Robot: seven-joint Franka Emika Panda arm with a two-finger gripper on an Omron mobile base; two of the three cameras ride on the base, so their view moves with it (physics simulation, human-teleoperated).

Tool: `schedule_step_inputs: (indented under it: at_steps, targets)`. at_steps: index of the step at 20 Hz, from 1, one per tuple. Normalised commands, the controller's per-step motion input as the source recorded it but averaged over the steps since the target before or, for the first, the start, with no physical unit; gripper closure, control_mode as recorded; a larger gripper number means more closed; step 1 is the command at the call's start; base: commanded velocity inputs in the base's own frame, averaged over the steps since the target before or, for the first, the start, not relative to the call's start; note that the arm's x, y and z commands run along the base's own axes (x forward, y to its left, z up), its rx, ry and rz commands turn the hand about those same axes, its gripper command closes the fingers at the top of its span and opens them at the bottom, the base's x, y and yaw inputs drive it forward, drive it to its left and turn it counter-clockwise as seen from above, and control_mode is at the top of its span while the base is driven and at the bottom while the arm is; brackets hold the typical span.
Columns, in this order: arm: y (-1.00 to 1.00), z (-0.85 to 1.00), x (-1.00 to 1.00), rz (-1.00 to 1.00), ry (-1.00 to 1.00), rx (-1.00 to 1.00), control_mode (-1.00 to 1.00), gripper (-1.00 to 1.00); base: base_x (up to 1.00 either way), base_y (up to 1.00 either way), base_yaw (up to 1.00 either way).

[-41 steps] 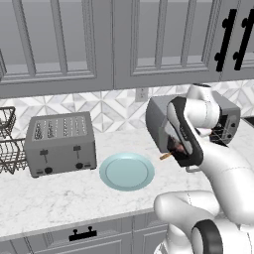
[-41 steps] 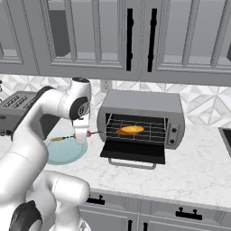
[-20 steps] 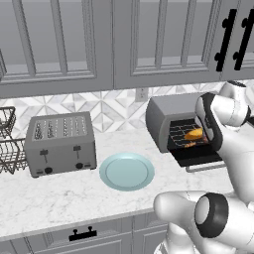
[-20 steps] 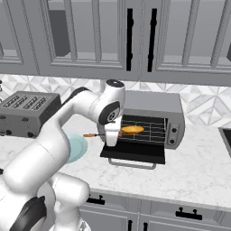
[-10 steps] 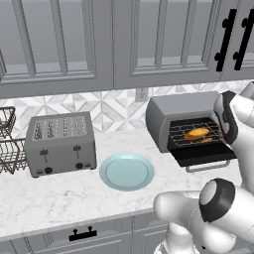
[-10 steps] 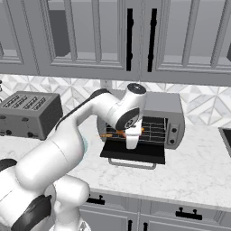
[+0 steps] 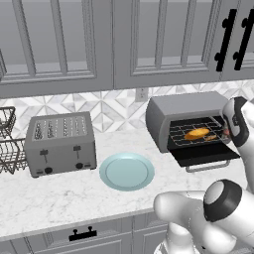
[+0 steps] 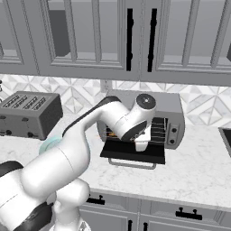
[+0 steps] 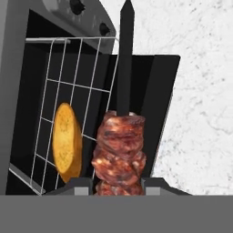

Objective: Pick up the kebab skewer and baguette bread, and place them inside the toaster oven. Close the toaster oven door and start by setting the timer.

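Roughly halfway: baguette bread (image 9: pixel 67 142) already lies on the wire rack (image 9: pixel 63 82) inside the toaster oven (image 7: pixel 183 111). Kebab skewer (image 9: pixel 120 150) is clamped in the gripper (image 9: pixel 119 184), meat chunks between the fingers, stick pointing ahead over the dropped toaster oven door (image 7: pixel 206 155). Left to do, I'd say: set skewer on rack, shut door, set timer. Arm is stretched forward, wrist right at the oven mouth.
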Motion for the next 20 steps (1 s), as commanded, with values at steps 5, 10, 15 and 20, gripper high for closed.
schedule_step_inputs:
  at_steps: [5, 10, 15, 20]
  targets:
    - [-0.18, 0.0, 0.11, 0.0, 0.0, 0.0, -1.0, 1.0, 0.0, 0.0, 0.0]
    - [-0.09, 0.0, 0.13, 0.0, 0.0, 0.0, -1.0, 1.0, 0.0, 0.0, 0.0]
    - [-0.06, 0.0, 0.22, 0.0, 0.0, 0.0, -1.0, 1.0, 0.0, 0.0, 0.0]
    - [-0.01, -0.04, 0.09, 0.0, 0.0, 0.0, -1.0, 1.0, 0.0, 0.0, 0.0]
